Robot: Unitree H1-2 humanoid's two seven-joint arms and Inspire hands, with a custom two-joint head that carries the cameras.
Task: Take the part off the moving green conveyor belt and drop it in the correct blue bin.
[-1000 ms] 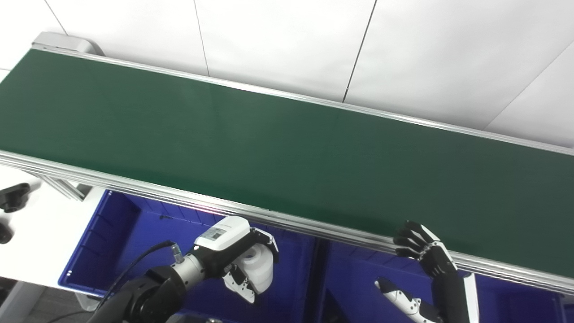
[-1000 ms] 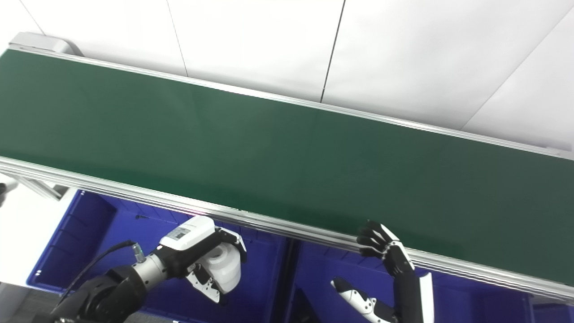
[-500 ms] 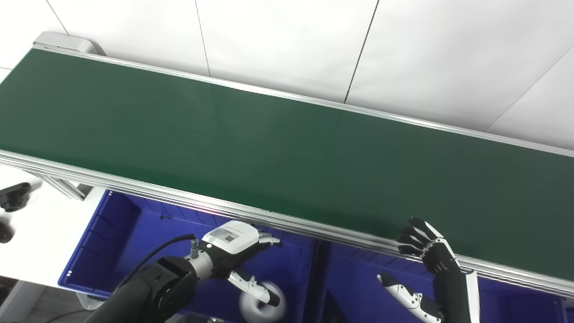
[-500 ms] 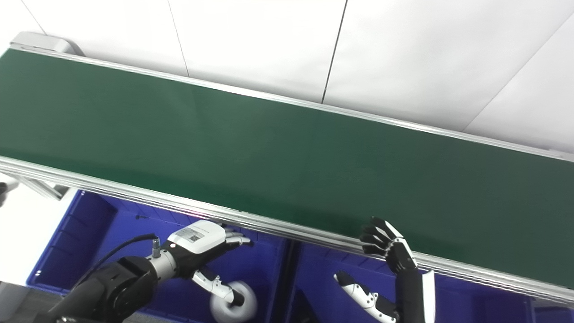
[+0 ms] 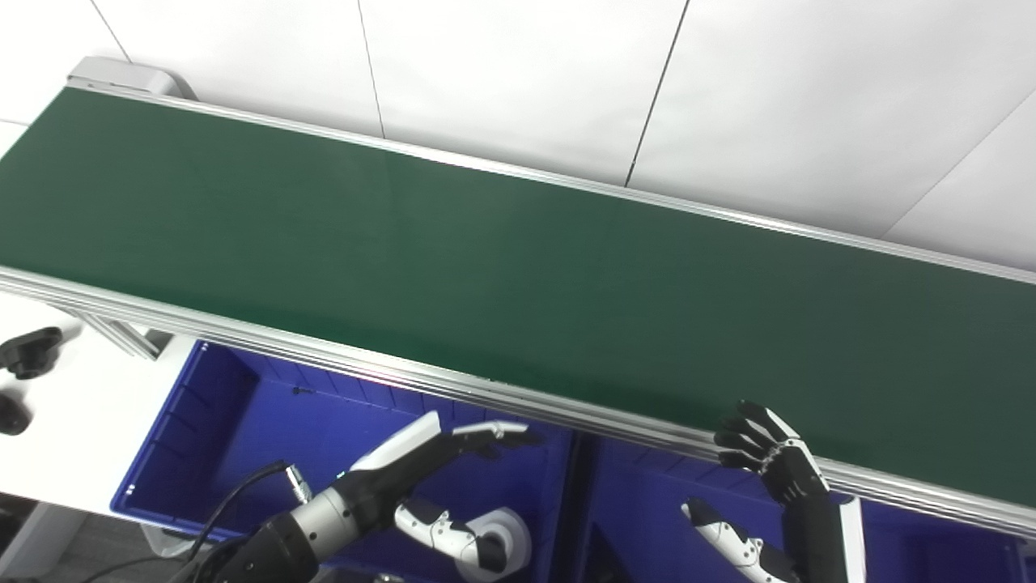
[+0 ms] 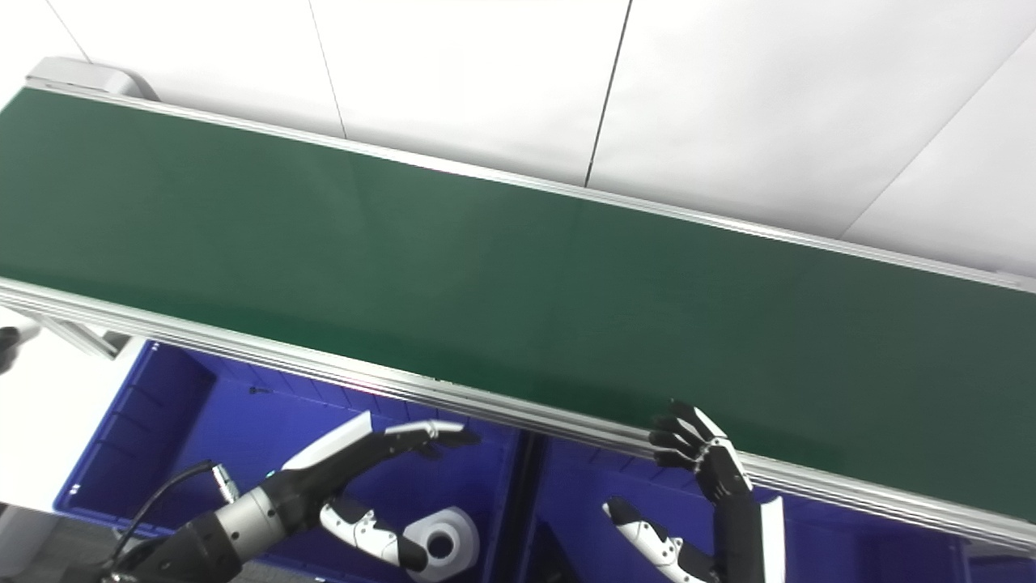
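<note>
A white round part (image 5: 503,544) with a hole in its middle lies on the floor of the left blue bin (image 5: 243,429), near its right wall. Just above it my left hand (image 5: 425,470) is open, fingers stretched toward the belt's near rail and thumb beside the part. The part shows as well in the right eye view (image 6: 443,549). My right hand (image 5: 769,478) is open, fingers up against the near rail of the green conveyor belt (image 5: 486,267), over the right blue bin (image 5: 647,502). Nothing lies on the belt.
The aluminium rail (image 5: 324,356) of the belt overhangs both bins. A dark divider (image 5: 571,518) separates the bins. Two black knobs (image 5: 28,356) rest on the white table at the far left.
My left hand opened and let go of the white part, which dropped to the floor of the left bin. The hand then stretched flat. The right hand stayed where it was.
</note>
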